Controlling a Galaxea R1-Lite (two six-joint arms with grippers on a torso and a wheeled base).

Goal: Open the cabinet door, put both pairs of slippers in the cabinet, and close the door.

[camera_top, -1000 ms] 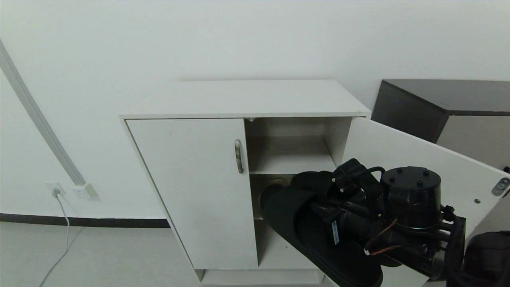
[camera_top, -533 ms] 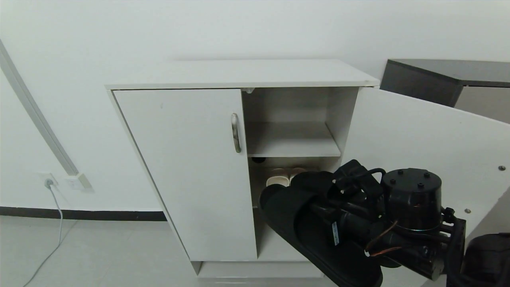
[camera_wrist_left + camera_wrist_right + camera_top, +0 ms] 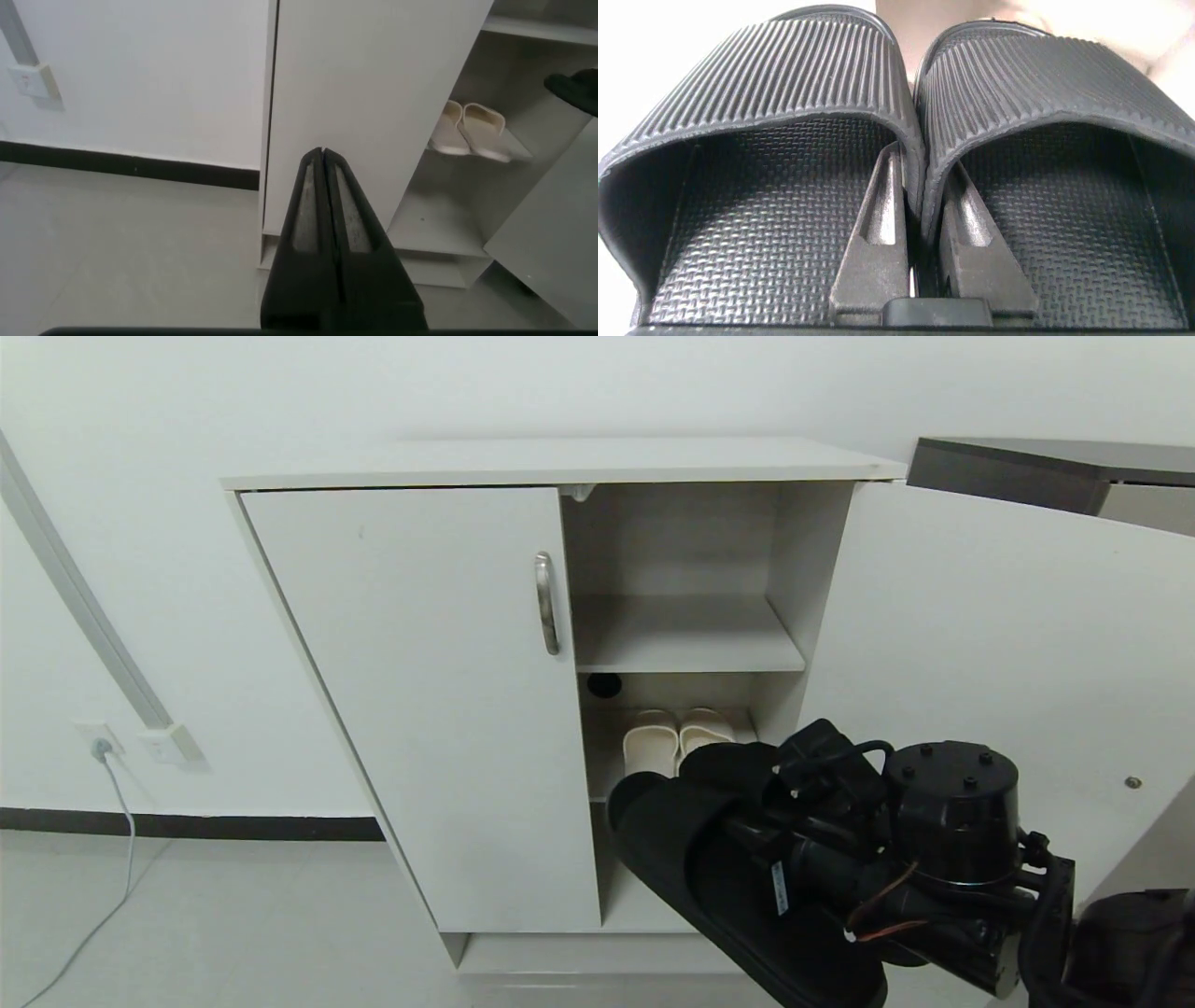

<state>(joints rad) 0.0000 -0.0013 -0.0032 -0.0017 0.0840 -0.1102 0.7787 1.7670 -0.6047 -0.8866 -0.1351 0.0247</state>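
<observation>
The white cabinet (image 3: 560, 462) has its right door (image 3: 1008, 644) swung open and its left door (image 3: 420, 709) closed. A cream pair of slippers (image 3: 677, 737) lies on the middle shelf, toes outward; the cream pair (image 3: 472, 126) also shows in the left wrist view. My right gripper (image 3: 923, 233) is shut on the black slippers (image 3: 906, 112), its fingers pinching their two inner walls together. The black slippers (image 3: 691, 859) hang just in front of the open side, level with the bottom compartment. My left gripper (image 3: 322, 187) is shut and holds nothing, low before the closed door.
The upper shelf (image 3: 686, 635) is bare. A dark cabinet (image 3: 1055, 467) stands behind the open door at the right. A wall socket with a cable (image 3: 98, 747) and a slanting grey conduit (image 3: 65, 588) are at the left. Open floor (image 3: 233, 933) lies left of the cabinet.
The whole head picture has shifted: the cabinet now stands higher in it and the middle shelf with the cream pair has come into sight. My right gripper still holds the black slippers.
</observation>
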